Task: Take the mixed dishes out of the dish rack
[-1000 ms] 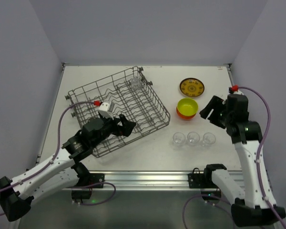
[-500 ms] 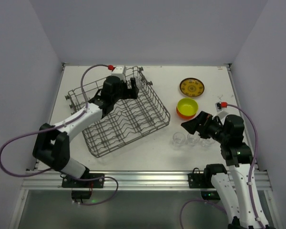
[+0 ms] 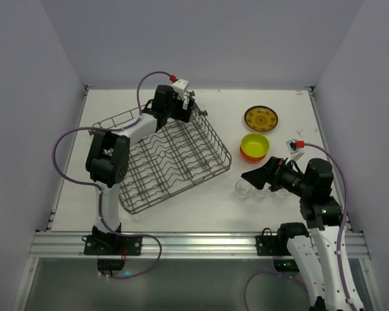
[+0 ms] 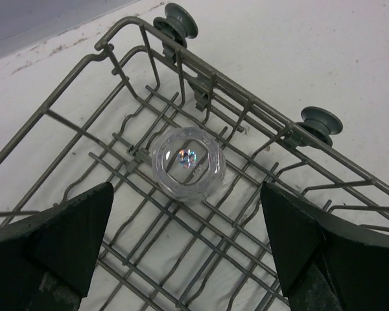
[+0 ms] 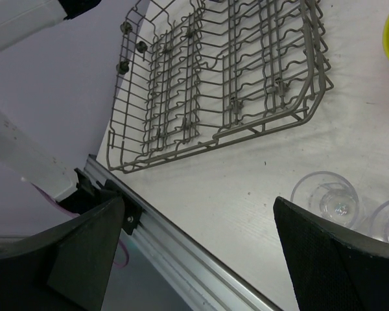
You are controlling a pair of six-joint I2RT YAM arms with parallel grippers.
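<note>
We judge the left gripper (image 4: 185, 243), wide and empty, hovers above the small clear glass cup (image 4: 188, 162) in the grey wire dish rack (image 4: 246, 84) for pickup; right gripper (image 5: 207, 259) wide, empty.

Cup (image 4: 188, 162) in rack (image 3: 162, 162) far corner; bowls (image 3: 255, 146), plate (image 3: 260, 118) right of rack.

No readable text, label, brand, number or sign anywhere in the three views. Only a ring of gold ornament on the round brown-gold patterned plate (image 3: 260, 118), too small to make out as characters.
</note>
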